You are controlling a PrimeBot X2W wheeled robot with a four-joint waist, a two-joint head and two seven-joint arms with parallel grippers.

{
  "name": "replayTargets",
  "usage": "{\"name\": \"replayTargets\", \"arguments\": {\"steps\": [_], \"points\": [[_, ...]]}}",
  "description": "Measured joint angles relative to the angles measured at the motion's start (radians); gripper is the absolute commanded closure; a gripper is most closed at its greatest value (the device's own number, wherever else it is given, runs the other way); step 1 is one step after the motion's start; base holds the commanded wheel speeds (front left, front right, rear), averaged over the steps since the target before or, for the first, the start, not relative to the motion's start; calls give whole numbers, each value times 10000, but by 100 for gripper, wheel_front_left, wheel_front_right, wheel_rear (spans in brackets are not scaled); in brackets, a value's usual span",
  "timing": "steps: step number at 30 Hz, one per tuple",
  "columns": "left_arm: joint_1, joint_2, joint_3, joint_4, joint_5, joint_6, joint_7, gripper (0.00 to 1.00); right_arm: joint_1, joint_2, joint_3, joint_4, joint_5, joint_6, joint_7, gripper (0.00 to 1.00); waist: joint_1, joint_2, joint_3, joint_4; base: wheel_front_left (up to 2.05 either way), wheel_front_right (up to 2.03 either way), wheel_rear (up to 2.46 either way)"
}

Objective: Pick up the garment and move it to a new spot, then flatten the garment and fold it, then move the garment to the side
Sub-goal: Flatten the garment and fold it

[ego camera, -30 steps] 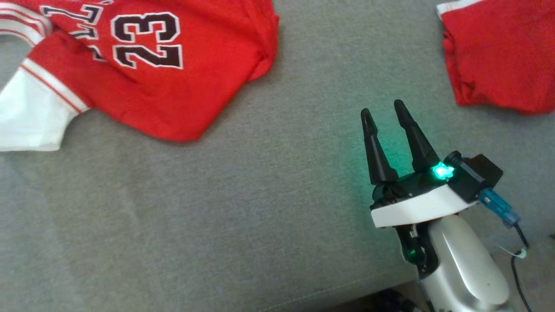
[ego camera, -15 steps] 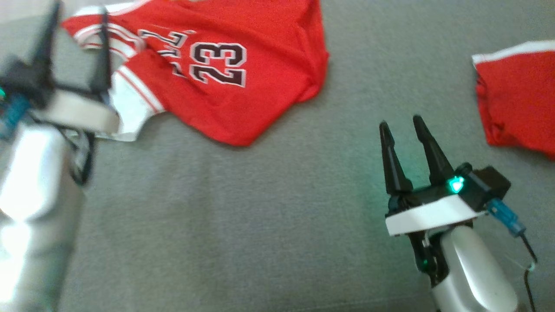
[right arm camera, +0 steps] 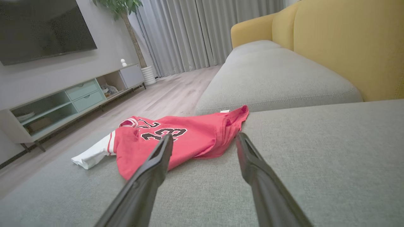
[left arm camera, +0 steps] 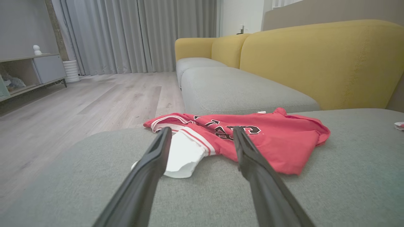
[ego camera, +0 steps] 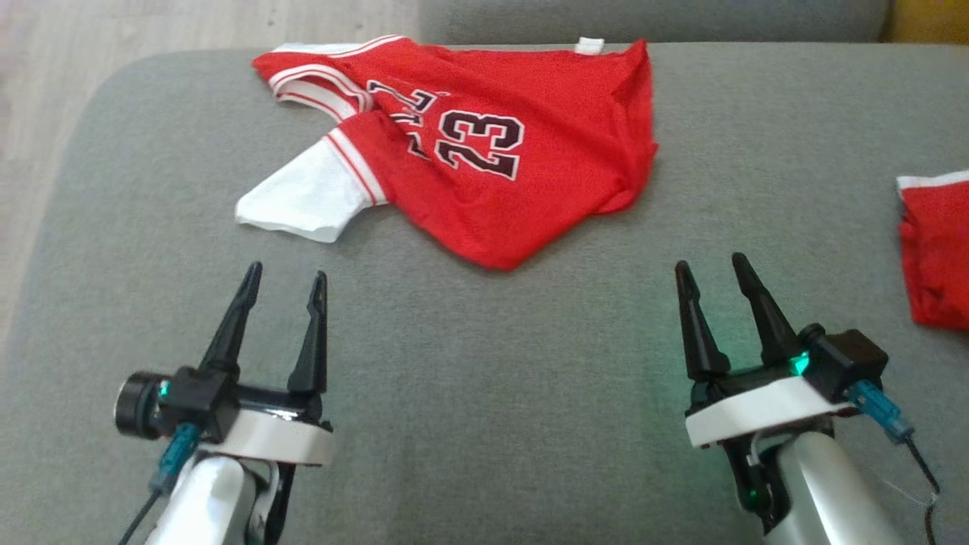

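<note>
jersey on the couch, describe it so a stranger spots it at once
Find the grey couch seat. The jersey lies crumpled near its far edge. Unlike the red garment to its right, it bears a black 23 and a white sleeve.

The left gripper (ego camera: 288, 270) hovers short of the jersey (ego camera: 560, 151), near its white sleeve, fingers spread wide and empty. The right gripper (ego camera: 710, 261) hangs short of the jersey's right-hand corner, equally spread, holding nothing.
</note>
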Motion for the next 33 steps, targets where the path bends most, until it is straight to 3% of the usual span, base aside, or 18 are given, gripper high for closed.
{"name": "replayTargets", "arguments": {"steps": [8, 14, 18, 24, 25, 26, 27, 33], "points": [[22, -163, -299, -359, -6, -19, 0, 0, -1181, 0, -807, 1154, -92, 0, 410, 0, 3, 0, 315, 597, 0, 0, 0], [-379, -554, -380, -196, -25, -132, 0, 0, -3177, -15, -1475, 3530, 968, 0, 1476, 0, 3, 0, 711, 1161, 0, 0, 0], [-423, -748, -385, -113, -25, -228, 0, 0, -4116, -19, -1964, 5402, 997, 0, 1643, 0, 4, 0, 917, 1603, 0, 0, 0], [-431, -809, -267, -92, -25, -290, 0, 0, -5040, -128, -2276, 7089, 575, 0, 1379, 0, 2, 0, 1054, 2019, 0, 0, 0], [-431, -811, -242, -90, -25, -290, 0, 0, -5207, -155, -2228, 7331, 514, 0, 1302, 8, 3, 0, 1064, 2059, 0, 0, 0], [-431, -823, -224, -88, -25, -291, 0, 0, -5349, -165, -2182, 7547, 514, 0, 1197, 27, 3, 0, 1064, 2083, 0, 0, 0], [-431, -851, -188, -88, -25, -295, 0, 0, -5560, -167, -2090, 8002, 412, 0, 989, 100, 3, 0, 1035, 2086, 0, 0, 0], [-427, -907, 84, -52, -2, -366, 0, 0, -5665, -161, -1655, 8744, 336, 0, 483, 100, 2, 0, 876, 1896, 0, 0, 0]]}}
